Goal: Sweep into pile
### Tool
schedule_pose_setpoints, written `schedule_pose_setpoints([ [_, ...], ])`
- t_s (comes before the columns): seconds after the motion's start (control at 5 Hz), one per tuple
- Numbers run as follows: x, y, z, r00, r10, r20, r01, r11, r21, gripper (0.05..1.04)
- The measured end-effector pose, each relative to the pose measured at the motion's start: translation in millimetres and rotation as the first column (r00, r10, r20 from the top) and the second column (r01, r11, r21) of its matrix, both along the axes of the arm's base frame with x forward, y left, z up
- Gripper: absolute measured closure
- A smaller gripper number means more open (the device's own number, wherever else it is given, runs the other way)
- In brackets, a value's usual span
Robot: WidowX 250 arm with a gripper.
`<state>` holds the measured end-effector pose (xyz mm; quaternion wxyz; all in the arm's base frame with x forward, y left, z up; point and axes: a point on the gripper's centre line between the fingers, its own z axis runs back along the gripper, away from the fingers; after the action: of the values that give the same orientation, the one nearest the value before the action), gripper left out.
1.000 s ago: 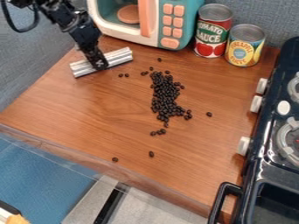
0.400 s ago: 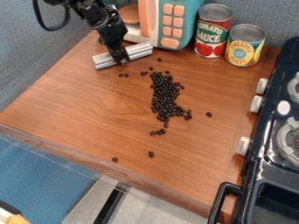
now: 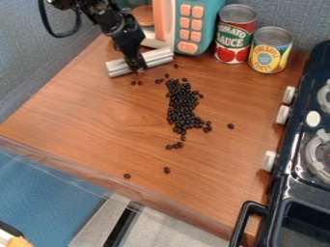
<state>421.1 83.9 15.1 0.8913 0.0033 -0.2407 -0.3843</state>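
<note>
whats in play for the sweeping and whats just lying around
For the sweep:
- black gripper
- silver bar at the gripper
- main cluster of dark beans
- stray beans, such as the one near the front edge

Just around:
- toy microwave
- tomato sauce can
- pineapple can
- toy stove

Coral and teal over brown

The counter (image 3: 97, 120) is brown with darker grain; the beans (image 3: 184, 107) blackish; the bar (image 3: 158, 57) silver; the gripper (image 3: 138, 68) black; the microwave (image 3: 211, 24) teal and white (its buttons (image 3: 184, 22) coral); one can (image 3: 234, 31) red and green; another can (image 3: 270, 50) yellow and blue.
</note>
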Motion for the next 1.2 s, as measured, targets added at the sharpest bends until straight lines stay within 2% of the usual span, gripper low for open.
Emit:
schedule_pose_setpoints([
  [0.2,-12,-26,0.9,0.997,-0.080,-0.006,0.080,0.997,-0.009,0.703],
  [0.4,-21,-36,1.8,0.994,-0.113,-0.005,0.113,0.993,-0.022,0.703],
  [1.2,-36,-55,2.0,0.994,-0.108,-0.003,0.108,0.990,-0.088,0.703],
])
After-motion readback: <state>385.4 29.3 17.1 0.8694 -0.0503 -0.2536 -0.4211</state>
